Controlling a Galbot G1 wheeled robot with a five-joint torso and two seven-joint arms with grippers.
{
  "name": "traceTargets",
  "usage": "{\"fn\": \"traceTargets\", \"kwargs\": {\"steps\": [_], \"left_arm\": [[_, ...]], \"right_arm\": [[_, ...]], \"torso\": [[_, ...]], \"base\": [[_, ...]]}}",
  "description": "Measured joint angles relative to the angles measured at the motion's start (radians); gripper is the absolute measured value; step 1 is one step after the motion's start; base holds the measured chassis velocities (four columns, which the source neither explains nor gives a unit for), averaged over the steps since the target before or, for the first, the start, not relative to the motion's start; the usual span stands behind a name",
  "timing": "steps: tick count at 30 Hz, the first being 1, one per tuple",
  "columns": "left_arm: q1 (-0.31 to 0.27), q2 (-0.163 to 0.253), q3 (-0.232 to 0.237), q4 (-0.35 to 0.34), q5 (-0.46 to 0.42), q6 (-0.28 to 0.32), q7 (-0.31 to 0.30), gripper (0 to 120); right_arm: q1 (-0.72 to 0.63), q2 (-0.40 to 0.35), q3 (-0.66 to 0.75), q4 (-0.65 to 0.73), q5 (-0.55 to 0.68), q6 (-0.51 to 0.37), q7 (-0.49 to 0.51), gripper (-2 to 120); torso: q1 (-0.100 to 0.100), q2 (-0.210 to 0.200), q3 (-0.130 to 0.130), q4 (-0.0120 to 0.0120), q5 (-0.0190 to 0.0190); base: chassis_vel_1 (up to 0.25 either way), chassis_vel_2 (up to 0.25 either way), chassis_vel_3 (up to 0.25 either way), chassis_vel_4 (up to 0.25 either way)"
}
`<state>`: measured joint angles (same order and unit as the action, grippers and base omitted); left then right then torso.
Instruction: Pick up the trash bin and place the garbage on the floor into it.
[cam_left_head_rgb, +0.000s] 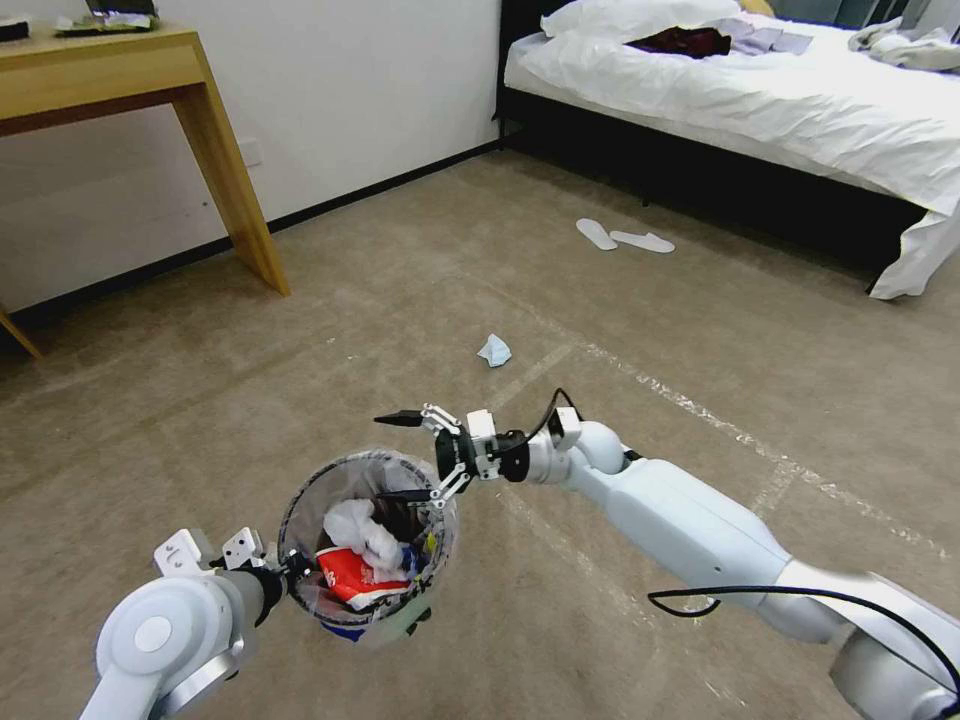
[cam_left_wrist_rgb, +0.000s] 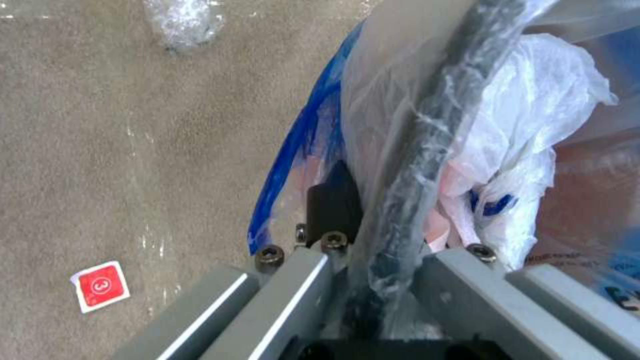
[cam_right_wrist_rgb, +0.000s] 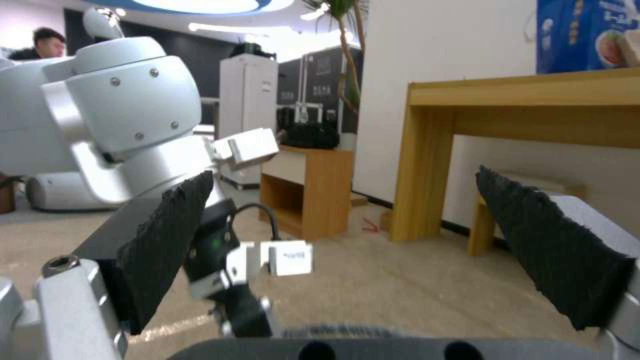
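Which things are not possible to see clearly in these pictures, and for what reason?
- Printed letters on a wrapper in the trash bin: left wrist view, cut off by the picture's edge.
- Garbage deep in the bin: head view, covered by the white tissue and red wrapper.
- Left gripper fingertips: wrapped in the crinkly liner at the rim.
- The pale scrap on the floor: head view, too small to identify.

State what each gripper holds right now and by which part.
The left gripper is clamped on the trash bin at its liner-covered rim. The right gripper is open above the bin's far edge, holding nothing.
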<state>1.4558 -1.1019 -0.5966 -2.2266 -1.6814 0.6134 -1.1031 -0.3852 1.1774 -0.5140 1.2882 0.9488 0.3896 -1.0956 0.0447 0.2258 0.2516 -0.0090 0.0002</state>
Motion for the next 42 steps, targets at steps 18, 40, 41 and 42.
{"fn": "traceTargets", "kwargs": {"steps": [18,40,41,42], "left_arm": [[-0.012,0.008,0.001,0.005,-0.011,0.001,-0.002,0],[0.033,-0.001,-0.05,-0.022,0.006,0.017,-0.005,0],[0.035,-0.001,-0.056,-0.027,0.006,0.018,-0.006,0],[0.037,-0.001,-0.062,-0.03,0.005,0.019,-0.007,0]], "right_arm": [[0.055,0.021,0.071,0.021,-0.008,0.013,0.06,100],[-0.518,-0.153,0.8,0.42,-0.407,-0.054,0.941,100],[-0.573,-0.134,0.872,0.444,-0.437,-0.064,0.959,100],[-0.603,-0.12,0.913,0.456,-0.457,-0.07,0.964,100]], "torso": [[0.0,0.0,0.0,0.0001,0.0001],[0.0,0.0,0.0,-0.0002,0.0004],[0.0,0.0,0.0,-0.0001,0.0001],[0.0,0.0,0.0,0.0,0.0002]], "base": [[0.0,0.0,0.0,0.0],[0.0,0.0,0.0,0.0],[0.0,0.0,0.0,0.0],[0.0,0.0,0.0,0.0]]}}
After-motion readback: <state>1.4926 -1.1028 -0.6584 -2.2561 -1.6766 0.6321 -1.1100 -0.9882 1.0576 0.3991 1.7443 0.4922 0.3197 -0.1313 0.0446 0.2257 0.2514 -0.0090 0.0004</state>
